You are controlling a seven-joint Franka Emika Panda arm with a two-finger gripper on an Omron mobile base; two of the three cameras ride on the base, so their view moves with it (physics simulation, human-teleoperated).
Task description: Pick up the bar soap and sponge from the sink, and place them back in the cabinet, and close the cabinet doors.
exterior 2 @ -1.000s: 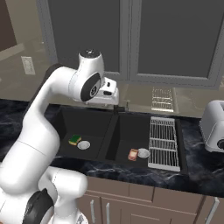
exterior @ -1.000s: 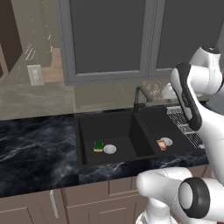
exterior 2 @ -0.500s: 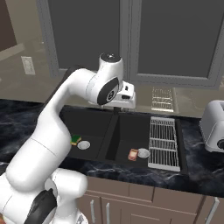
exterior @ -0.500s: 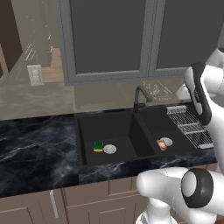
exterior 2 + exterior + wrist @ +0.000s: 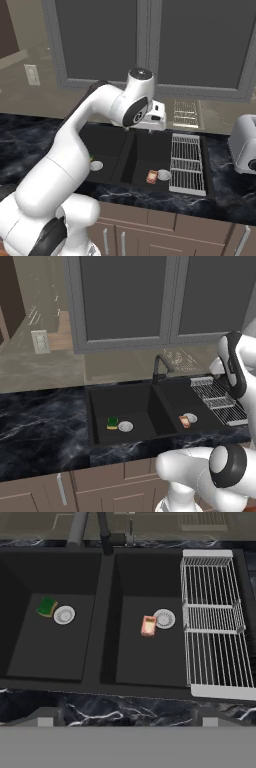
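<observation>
In the left base view, the sponge point(image 5: 112, 422) is lying in the left basin of the sink point(image 5: 95, 406), just beside the left drain point(image 5: 125, 426). The bar soap point(image 5: 184, 421) is sitting in the right basin, touching the right drain point(image 5: 190, 417). The faucet point(image 5: 159, 365) is rising behind the divider.

In the right base view, the arm point(image 5: 85, 125) is reaching over the sink point(image 5: 127, 145) and hiding most of the sponge, while the bar soap point(image 5: 152, 175) is showing plainly. This side is also taking in a toaster point(image 5: 245, 145) beyond the drying rack point(image 5: 187, 162).

In the hand view, the gripper point(image 5: 122, 717) is hanging above the sink's near rim with its fingertips point(image 5: 47, 716) spread wide and holding nothing. Both sponge point(image 5: 47, 606) and bar soap point(image 5: 148, 625) are lying on the basin floors below.
</observation>
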